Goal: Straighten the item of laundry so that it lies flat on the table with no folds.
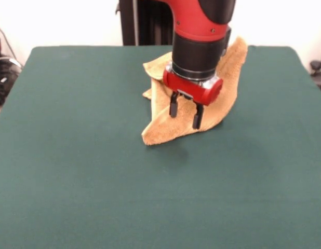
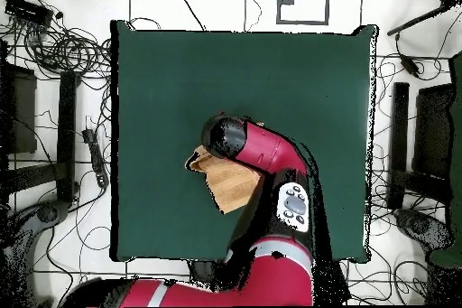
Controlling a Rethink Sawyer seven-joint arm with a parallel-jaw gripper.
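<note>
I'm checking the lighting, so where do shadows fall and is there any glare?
Front view: a soft, faint shadow lies on the dark green cloth table just ahead of the crumpled orange-yellow terry towel under the claw; no glare. Overhead view: the arm hides most of the towel.

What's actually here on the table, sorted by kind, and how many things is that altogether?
Towels: 1, the orange-yellow towel, crumpled and folded over.
Tables: 1, the green table under it.
Robot arms: 1, red and black, its gripper open over the towel.
Total: 3
</note>
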